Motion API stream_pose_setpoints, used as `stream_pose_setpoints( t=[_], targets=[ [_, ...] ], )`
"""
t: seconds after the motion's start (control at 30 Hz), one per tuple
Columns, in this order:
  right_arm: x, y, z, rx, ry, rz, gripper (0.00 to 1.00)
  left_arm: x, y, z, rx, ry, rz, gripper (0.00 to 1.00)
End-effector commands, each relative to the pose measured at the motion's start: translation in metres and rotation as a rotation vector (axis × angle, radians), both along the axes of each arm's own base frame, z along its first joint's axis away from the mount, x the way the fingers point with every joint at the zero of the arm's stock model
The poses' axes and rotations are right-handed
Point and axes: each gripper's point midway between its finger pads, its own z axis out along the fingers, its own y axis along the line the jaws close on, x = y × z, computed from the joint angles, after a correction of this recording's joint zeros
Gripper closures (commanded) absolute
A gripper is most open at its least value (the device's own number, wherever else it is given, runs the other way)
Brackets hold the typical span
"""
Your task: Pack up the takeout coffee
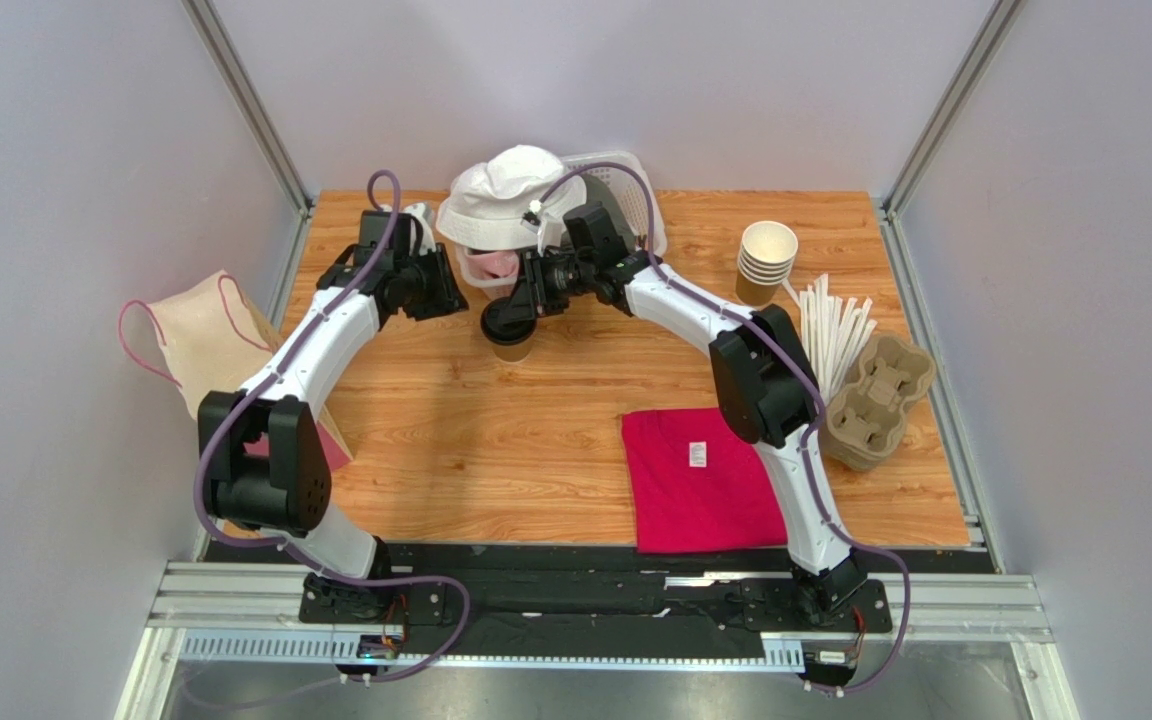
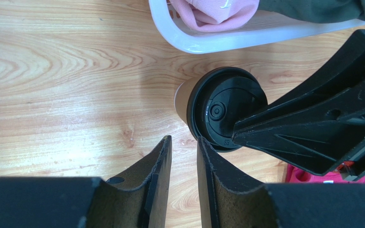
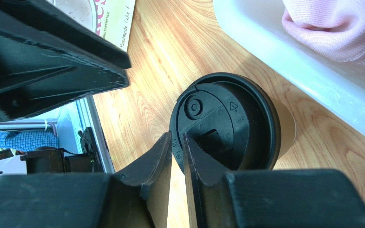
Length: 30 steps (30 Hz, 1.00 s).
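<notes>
— Left wrist: what's closest?
— My left gripper (image 2: 184, 141), fingers nearly together on nothing, just beside the black-lidded tan paper cup (image 2: 223, 108) standing on the wooden table (image 2: 51, 71), leaving room, I'd guess.
— Right wrist?
— Right gripper (image 3: 178, 138), fingers nearly closed, tips at the lid (image 3: 227, 123) rim. Probably seating it.

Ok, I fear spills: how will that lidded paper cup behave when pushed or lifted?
The takeout coffee probably tips easily: it stands upright, its black lid wider than the body. The paper wall would likely dent under a hard squeeze. Weight unclear: contents hidden.
</notes>
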Motion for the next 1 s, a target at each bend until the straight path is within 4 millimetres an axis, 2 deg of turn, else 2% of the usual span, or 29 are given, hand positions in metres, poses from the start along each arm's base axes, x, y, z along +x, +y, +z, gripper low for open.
stream_pose_setpoints(
  t=[0.0, 0.17, 0.27, 0.4, 0.43, 0.53, 0.57, 0.63, 0.67, 0.7, 0.73, 0.77, 0.8, 0.83, 0.87, 0.9, 0.93, 0.97],
  targets=[
    [0.003, -0.008, 0.025, 0.005, -0.004, -0.026, 0.77, -0.003, 0.003, 0.011, -0.003, -0.040, -0.013, 0.65],
    [0.004, -0.007, 0.043, 0.043, -0.012, -0.022, 0.76, -0.005, 0.003, 0.016, -0.024, -0.053, -0.012, 0.64],
    [0.001, -0.006, 0.063, 0.091, -0.024, -0.005, 0.74, -0.006, 0.001, 0.021, -0.041, -0.066, -0.021, 0.61],
    [-0.002, -0.005, 0.104, 0.168, -0.070, 0.026, 0.70, -0.007, 0.000, 0.035, -0.057, -0.111, -0.041, 0.50],
    [-0.004, -0.006, 0.122, 0.190, -0.102, 0.029, 0.69, -0.007, -0.001, 0.039, -0.062, -0.122, -0.049, 0.48],
    [-0.005, -0.014, 0.157, 0.230, -0.174, 0.036, 0.65, -0.007, -0.002, 0.056, -0.056, -0.182, -0.081, 0.36],
    [-0.005, -0.021, 0.174, 0.244, -0.207, 0.028, 0.62, -0.006, -0.001, 0.066, -0.041, -0.215, -0.100, 0.31],
    [-0.005, -0.033, 0.189, 0.242, -0.253, 0.021, 0.59, -0.007, -0.003, 0.078, -0.035, -0.248, -0.137, 0.24],
    [-0.004, -0.048, 0.207, 0.240, -0.297, -0.008, 0.55, -0.008, -0.006, 0.092, -0.034, -0.285, -0.163, 0.13],
    [-0.005, -0.058, 0.206, 0.215, -0.295, -0.025, 0.50, -0.008, -0.007, 0.098, -0.017, -0.314, -0.202, 0.05],
    [-0.005, -0.069, 0.203, 0.187, -0.324, -0.037, 0.46, -0.011, -0.014, 0.107, -0.033, -0.339, -0.248, 0.02],
    [-0.002, -0.090, 0.214, 0.169, -0.351, -0.087, 0.39, -0.011, -0.016, 0.116, -0.032, -0.361, -0.273, 0.02],
    [-0.001, -0.104, 0.218, 0.148, -0.388, -0.107, 0.36, -0.013, -0.022, 0.120, -0.030, -0.379, -0.324, 0.02],
    [0.007, -0.126, 0.203, 0.093, -0.371, -0.165, 0.31, -0.015, -0.026, 0.127, -0.028, -0.394, -0.355, 0.02],
    [0.000, -0.144, 0.220, 0.077, -0.429, -0.194, 0.28, -0.016, -0.030, 0.130, -0.016, -0.417, -0.393, 0.02],
    [0.001, -0.159, 0.221, 0.030, -0.488, -0.210, 0.25, -0.018, -0.034, 0.133, -0.011, -0.431, -0.417, 0.02],
    [0.006, -0.185, 0.207, -0.050, -0.475, -0.269, 0.21, -0.020, -0.038, 0.137, -0.004, -0.448, -0.442, 0.02],
    [-0.001, -0.204, 0.223, -0.075, -0.521, -0.302, 0.20, -0.024, -0.046, 0.138, -0.001, -0.458, -0.473, 0.02]
  ],
)
